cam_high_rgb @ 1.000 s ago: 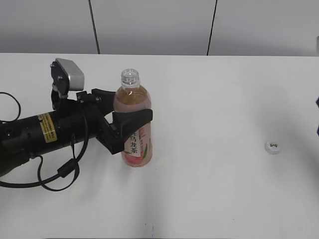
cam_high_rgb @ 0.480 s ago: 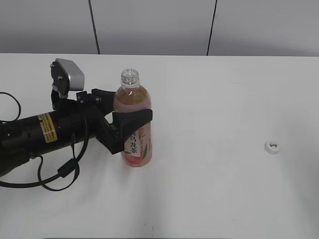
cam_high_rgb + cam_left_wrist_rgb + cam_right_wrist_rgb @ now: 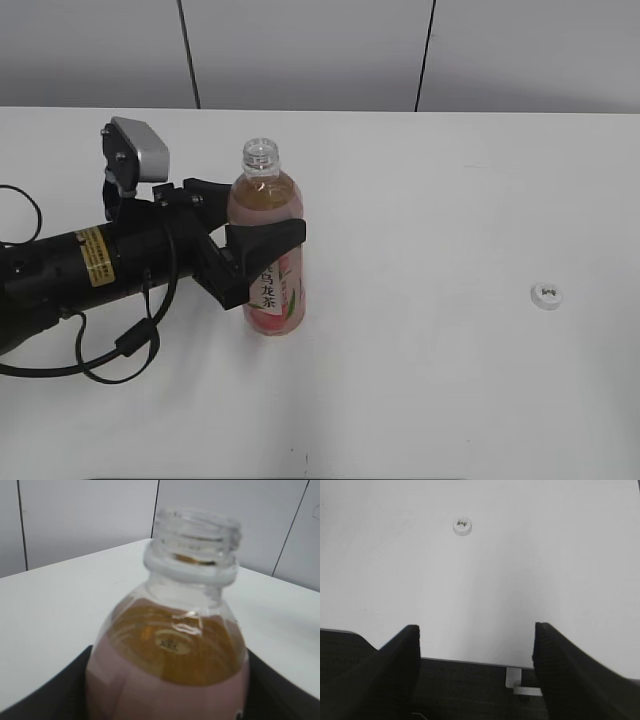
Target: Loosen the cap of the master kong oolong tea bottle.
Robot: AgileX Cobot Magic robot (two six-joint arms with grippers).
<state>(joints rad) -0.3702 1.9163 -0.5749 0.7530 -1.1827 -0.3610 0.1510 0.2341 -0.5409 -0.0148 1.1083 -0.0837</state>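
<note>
The master kong oolong tea bottle [image 3: 267, 250] stands upright on the white table, left of centre, with its neck open and no cap on it. My left gripper [image 3: 258, 255] is shut on the bottle's body; the left wrist view shows the bottle [image 3: 170, 650] filling the space between the black jaws. The cap [image 3: 547, 295] lies on the table far to the right, logo up. It also shows in the right wrist view [image 3: 462, 526]. My right gripper [image 3: 476, 635] is open and empty, pulled back over the table's front edge, and is out of the exterior view.
The white table [image 3: 420, 200] runs back to a grey panelled wall. A black cable [image 3: 120, 350] loops under my left arm. The table's front edge [image 3: 470, 662] shows between the right jaws.
A dark piece of my right arm at the exterior view's right edge has left the view. The bottle, left gripper and cap have not moved.
</note>
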